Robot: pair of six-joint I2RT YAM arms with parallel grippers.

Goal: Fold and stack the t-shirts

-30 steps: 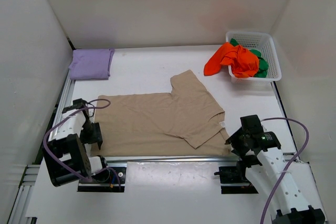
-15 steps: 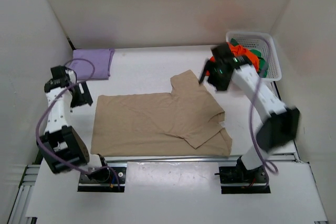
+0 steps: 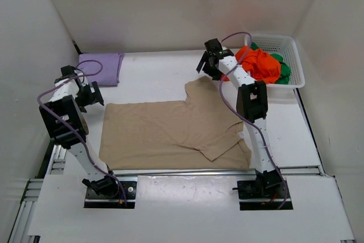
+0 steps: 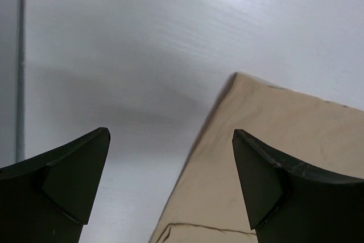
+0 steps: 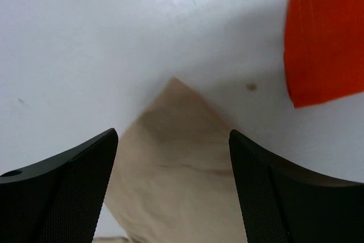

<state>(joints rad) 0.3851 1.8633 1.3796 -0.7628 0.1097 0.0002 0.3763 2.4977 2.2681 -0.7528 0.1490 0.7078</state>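
Left gripper (image 4: 170, 140), jaws apart and holding nothing, hovers above the far left corner of the beige t-shirt (image 3: 165, 132), which I see between its fingers, nearer the right one. Right gripper (image 5: 173, 140), likewise spread wide and empty, hangs over the pointed tip of that shirt's far sleeve. The beige t-shirt lies spread on the white table (image 3: 159, 75), a flap lapped over near its right edge. Beyond its far left corner, apart from it, sits the folded lavender t-shirt (image 3: 99, 68). Beyond its far right, the orange-red t-shirt (image 3: 259, 64) spills over the rim of the white mesh basket (image 3: 287, 42), with the green t-shirt (image 3: 282, 69) bunched inside beside it.
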